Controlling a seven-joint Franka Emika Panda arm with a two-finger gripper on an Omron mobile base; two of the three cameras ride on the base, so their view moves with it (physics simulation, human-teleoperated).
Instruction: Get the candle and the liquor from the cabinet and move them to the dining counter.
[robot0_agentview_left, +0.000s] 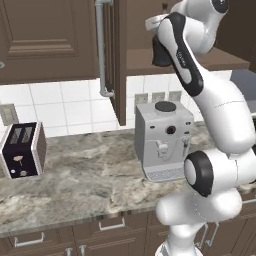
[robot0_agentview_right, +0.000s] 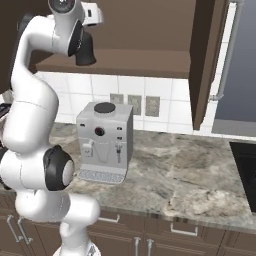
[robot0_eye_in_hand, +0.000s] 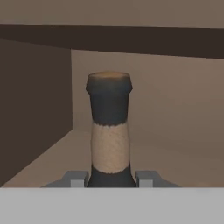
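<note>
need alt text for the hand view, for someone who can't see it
The liquor bottle's neck, with tan band and dark cap, stands upright dead centre inside the brown cabinet, the gripper jaws closed against either side of its lower neck. Bare shelf and back wall lie behind it.

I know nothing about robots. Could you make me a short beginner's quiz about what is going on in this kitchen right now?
1. True or false: in the hand view, the black bottle with the tan neck band stands between the robot's two fingers.
2. Which appliance stands on the veined marble worktop under the open dark brown wall cabinet? A: a red kettle. B: a boxy grey coffee machine. C: a glass blender.
3. Fill in: in the left base view, the black-and-silver two-slot toaster stands to the ___ of the coffee machine.

Key: 1 true; 2 B; 3 left.
</note>
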